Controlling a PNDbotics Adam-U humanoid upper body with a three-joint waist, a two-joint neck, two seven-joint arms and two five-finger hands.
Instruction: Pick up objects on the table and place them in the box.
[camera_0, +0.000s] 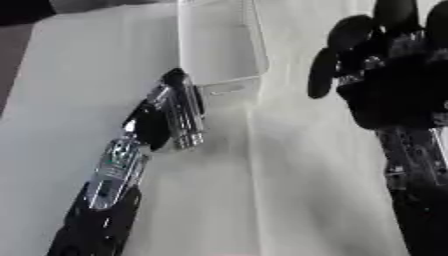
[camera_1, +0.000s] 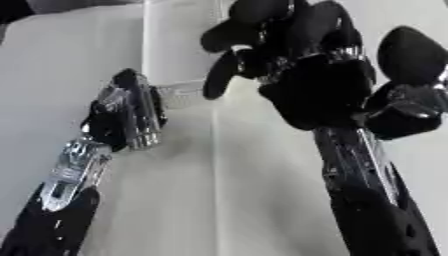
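Reaching toward the frame's upper middle, the left hand (camera_0: 175, 117) is closed, by the near end of the white box (camera_0: 219, 45). The right hand (camera_0: 385, 75), upper right, hangs relaxed, empty. No loose objects show.

The left hand (camera_0: 175, 112) reaches up to the near edge of the clear box (camera_0: 219, 45); the right hand (camera_1: 315, 85) hangs beside it, apparently above pale, bare tabletop (camera_0: 289, 200).
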